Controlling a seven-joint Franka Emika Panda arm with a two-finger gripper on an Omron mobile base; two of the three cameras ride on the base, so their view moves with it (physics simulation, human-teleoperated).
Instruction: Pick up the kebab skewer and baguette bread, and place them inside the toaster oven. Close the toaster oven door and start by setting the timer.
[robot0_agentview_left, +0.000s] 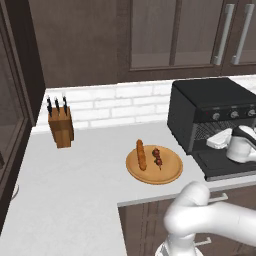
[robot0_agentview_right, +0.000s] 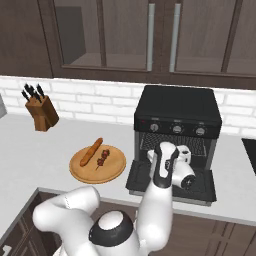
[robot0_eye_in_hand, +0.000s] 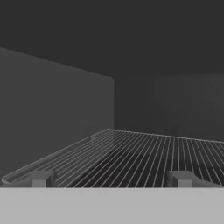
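The black toaster oven (robot0_agentview_left: 210, 97) stands on the counter with its door (robot0_agentview_left: 230, 166) folded down flat in front. My gripper (robot0_eye_in_hand: 111, 179) sits at the oven's mouth, pointing inside just above the wire rack (robot0_eye_in_hand: 144, 153). It is open, with its fingertips (robot0_eye_in_hand: 41, 178) far apart and nothing between them. To the oven's left, the orange-brown baguette bread (robot0_agentview_left: 141, 154) and the kebab skewer (robot0_agentview_left: 157, 157) lie side by side on a round wooden plate (robot0_agentview_left: 170, 172). From the right base view the hand (robot0_agentview_right: 183, 153) hovers over the lowered door (robot0_agentview_right: 145, 182).
A wooden knife block (robot0_agentview_left: 61, 127) stands at the back left against the white brick wall. Dark upper cabinets hang over the oven. A row of knobs (robot0_agentview_right: 176, 128) runs across the oven's front. The counter's front edge lies close below the plate.
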